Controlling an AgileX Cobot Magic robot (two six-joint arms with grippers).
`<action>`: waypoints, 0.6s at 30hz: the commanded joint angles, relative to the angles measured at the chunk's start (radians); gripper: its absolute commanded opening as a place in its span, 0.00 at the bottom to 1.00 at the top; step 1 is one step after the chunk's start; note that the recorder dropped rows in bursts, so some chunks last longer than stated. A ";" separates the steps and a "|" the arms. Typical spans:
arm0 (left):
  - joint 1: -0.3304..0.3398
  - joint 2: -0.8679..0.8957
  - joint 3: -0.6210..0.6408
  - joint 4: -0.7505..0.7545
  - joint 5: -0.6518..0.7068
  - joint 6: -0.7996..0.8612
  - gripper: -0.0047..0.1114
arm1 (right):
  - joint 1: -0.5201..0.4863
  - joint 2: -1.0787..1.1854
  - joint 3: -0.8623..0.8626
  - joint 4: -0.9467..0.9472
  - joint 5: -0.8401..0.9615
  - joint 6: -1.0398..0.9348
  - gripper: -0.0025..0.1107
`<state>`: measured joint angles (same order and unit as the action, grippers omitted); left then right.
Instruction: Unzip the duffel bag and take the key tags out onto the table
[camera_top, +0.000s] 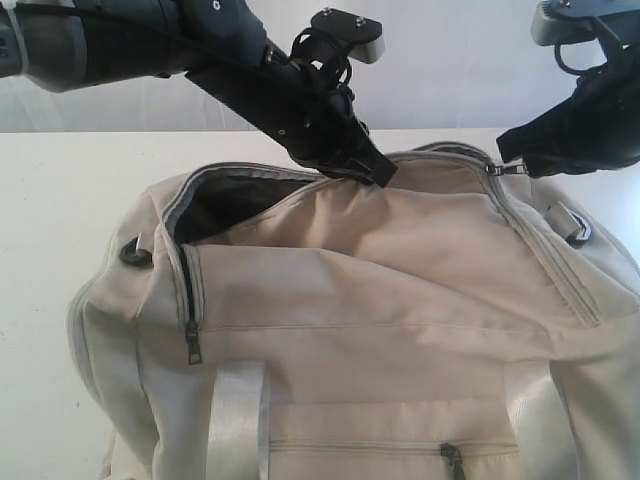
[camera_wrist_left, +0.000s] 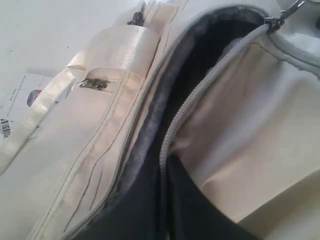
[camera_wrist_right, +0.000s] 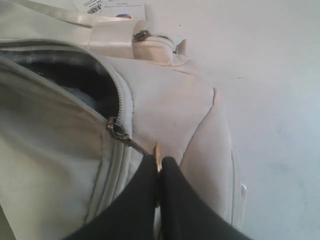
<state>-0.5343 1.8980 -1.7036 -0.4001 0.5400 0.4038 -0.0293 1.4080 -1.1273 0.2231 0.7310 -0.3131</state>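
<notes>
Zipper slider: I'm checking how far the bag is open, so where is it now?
In the exterior view the slider sits at the right end of the bag's top opening, its ring pinched by the right gripper.

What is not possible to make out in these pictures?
- Key tags: seen in no view; the dark inside of the duffel bag hides its contents.
- Left tool: fabric covers its tips in the exterior view, so its grip is unclear.
- Paper label, right wrist view: cut by the edge, print too small.
</notes>
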 joint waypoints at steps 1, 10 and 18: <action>0.014 -0.013 0.003 0.019 0.027 -0.017 0.04 | -0.009 -0.029 0.020 -0.033 0.001 0.007 0.02; 0.014 -0.013 0.003 0.019 0.031 -0.026 0.04 | -0.009 -0.062 0.023 -0.030 0.017 0.007 0.02; 0.039 -0.013 0.003 0.019 0.029 -0.077 0.04 | -0.009 -0.062 0.023 -0.011 0.032 0.003 0.02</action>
<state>-0.5233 1.8980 -1.7036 -0.4021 0.5435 0.3589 -0.0293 1.3592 -1.1074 0.2388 0.7474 -0.3110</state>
